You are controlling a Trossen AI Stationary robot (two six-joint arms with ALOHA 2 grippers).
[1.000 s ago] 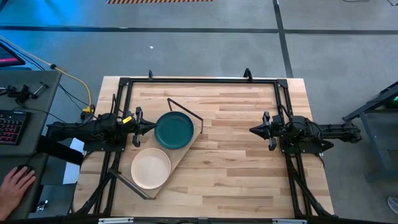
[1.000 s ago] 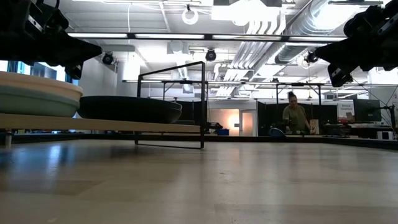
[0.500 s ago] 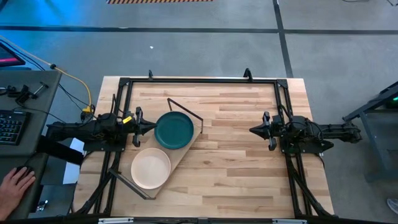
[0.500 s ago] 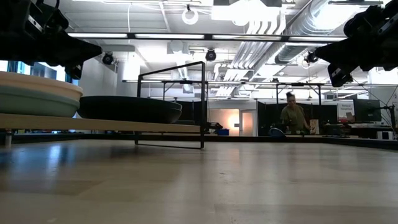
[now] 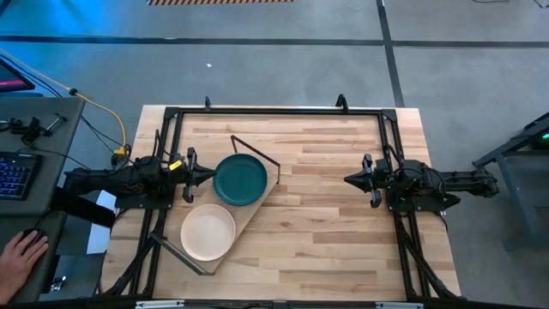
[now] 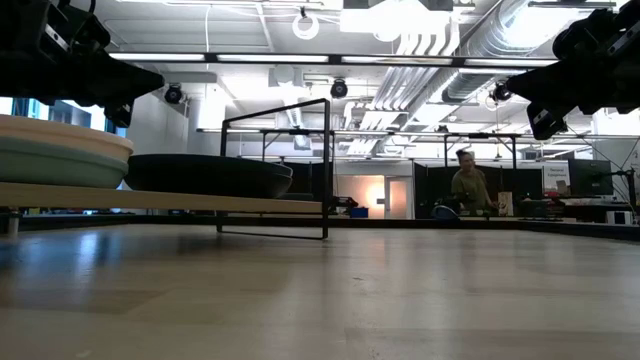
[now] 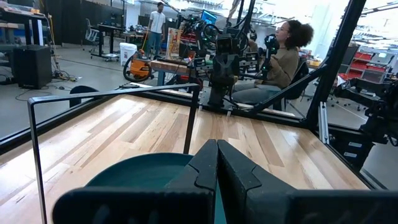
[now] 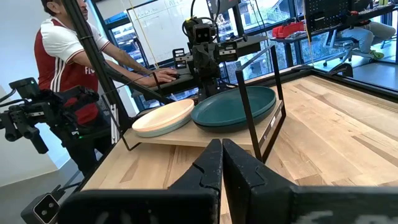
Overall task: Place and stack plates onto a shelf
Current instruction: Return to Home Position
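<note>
The shelf (image 5: 251, 212) lies aslant on the table's left half, its pale board flat and its black rod frame (image 6: 275, 165) standing up at the far end. A dark teal plate (image 5: 240, 179) sits on the board's far part and a cream-white plate (image 5: 208, 233) on its near part. In the low view the cream plate (image 6: 55, 132) rests on a pale sage green plate (image 6: 50, 165); the dark plates (image 6: 210, 175) beside them show as one low shape. My left gripper (image 5: 210, 177) hovers shut just left of the teal plate (image 7: 143, 177). My right gripper (image 5: 346, 179) hovers shut over the table's right half.
Black frame rails (image 5: 274, 111) run along the table's far, left and right edges. Bare butcher-block top (image 5: 309, 206) lies between the shelf and my right gripper. A person's hand (image 5: 17, 257) rests on a desk left of the table; other people show in the room beyond.
</note>
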